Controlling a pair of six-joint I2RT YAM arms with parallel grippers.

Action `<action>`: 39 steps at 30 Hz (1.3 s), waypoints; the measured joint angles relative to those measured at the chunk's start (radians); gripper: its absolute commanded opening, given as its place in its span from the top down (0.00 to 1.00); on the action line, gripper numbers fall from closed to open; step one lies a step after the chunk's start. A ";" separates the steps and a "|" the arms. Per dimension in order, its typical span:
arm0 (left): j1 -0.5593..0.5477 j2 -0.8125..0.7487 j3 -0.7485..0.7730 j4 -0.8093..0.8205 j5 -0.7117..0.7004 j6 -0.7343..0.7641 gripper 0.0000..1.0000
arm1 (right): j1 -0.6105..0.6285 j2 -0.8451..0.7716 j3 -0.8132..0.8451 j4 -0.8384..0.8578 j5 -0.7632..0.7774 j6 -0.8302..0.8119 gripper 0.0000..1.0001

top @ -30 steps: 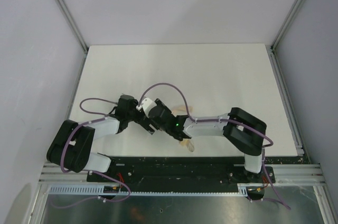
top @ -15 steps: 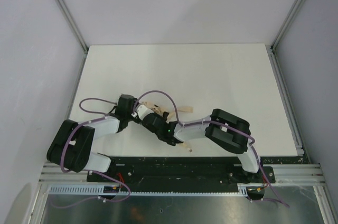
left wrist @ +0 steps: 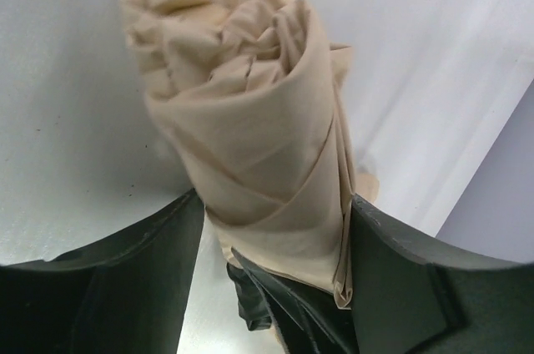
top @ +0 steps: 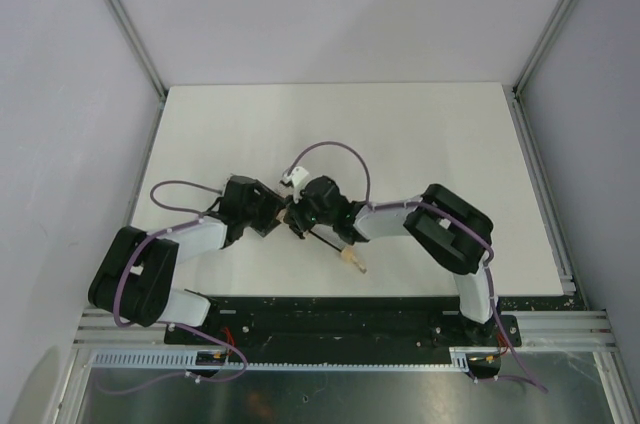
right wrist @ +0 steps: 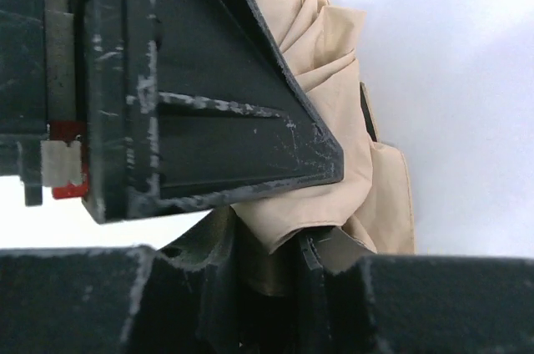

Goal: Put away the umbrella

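Since a second ago, the left gripper (top: 278,218) has stayed in place and the right gripper (top: 300,224) is drawn in against it at the centre of the overhead frame. The loose fabric seen earlier beside the right wrist is now gathered into the right gripper's jaws.

In the left wrist view the umbrella (left wrist: 250,112) is seen as a rolled beige bundle between spread fingers (left wrist: 125,262) that touch it on both sides; whether it is squeezed cannot be told. The right gripper is pinched on a fold of the same fabric.

If the left hold is relaxed too soon, the roll may be loosened, or the whole weight left on thin cloth.

The left arm (top: 190,239) is stretched low from lower left. The black shaft (top: 325,241) and tan handle (top: 352,260) are trailed toward lower centre over the table (top: 400,134). The right arm (top: 440,229) is bent sharply at lower right.
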 measured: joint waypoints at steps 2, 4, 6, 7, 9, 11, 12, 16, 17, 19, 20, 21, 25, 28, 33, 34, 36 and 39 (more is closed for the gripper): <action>-0.002 0.002 0.000 0.005 0.000 0.001 0.30 | -0.042 0.003 -0.015 0.036 -0.135 0.048 1.00; -0.003 0.002 0.000 0.006 -0.001 0.002 0.32 | -0.084 0.015 -0.030 0.082 -0.259 0.096 1.00; -0.005 0.002 0.000 0.006 -0.001 0.002 0.37 | -0.121 0.034 -0.039 0.127 -0.367 0.139 1.00; -0.007 0.002 -0.001 0.006 -0.001 0.002 0.39 | -0.136 0.044 -0.042 0.146 -0.413 0.159 1.00; -0.008 0.002 -0.003 0.006 -0.001 0.001 0.48 | -0.159 0.064 -0.044 0.183 -0.485 0.191 1.00; -0.009 0.002 -0.005 0.006 0.000 0.000 0.60 | -0.174 0.079 -0.045 0.211 -0.536 0.212 1.00; -0.010 0.002 -0.008 0.008 0.000 -0.002 0.66 | -0.182 0.086 -0.045 0.223 -0.561 0.225 1.00; -0.017 0.000 -0.016 0.014 0.000 -0.005 0.89 | -0.205 0.107 -0.046 0.259 -0.633 0.265 0.98; -0.018 0.000 -0.018 0.016 0.001 -0.007 0.93 | -0.208 0.108 -0.047 0.259 -0.642 0.272 0.95; -0.023 0.000 -0.023 0.022 0.000 -0.010 0.98 | -0.211 0.107 -0.048 0.258 -0.650 0.280 0.84; -0.025 0.000 -0.026 0.026 0.000 -0.011 0.99 | -0.211 0.104 -0.049 0.254 -0.651 0.280 0.74; -0.027 0.000 -0.028 0.029 0.003 -0.012 1.00 | -0.211 0.096 -0.051 0.243 -0.648 0.280 0.64; -0.038 0.004 -0.040 0.049 0.024 -0.016 1.00 | -0.209 0.034 -0.068 0.143 -0.630 0.279 0.23; -0.038 0.016 -0.047 0.064 0.031 -0.019 1.00 | -0.193 -0.057 -0.086 0.004 -0.577 0.253 0.09; -0.038 0.040 -0.044 0.087 0.049 -0.036 1.00 | -0.135 -0.197 -0.086 -0.165 -0.409 0.161 0.06; -0.038 0.044 -0.042 0.090 0.053 -0.037 1.00 | -0.117 -0.219 -0.084 -0.187 -0.365 0.140 0.06; -0.039 0.053 -0.037 0.093 0.058 -0.041 1.00 | -0.076 -0.245 -0.080 -0.212 -0.283 0.103 0.06; -0.041 0.059 -0.032 0.093 0.061 -0.046 1.00 | 0.014 -0.251 -0.063 -0.241 -0.104 0.035 0.06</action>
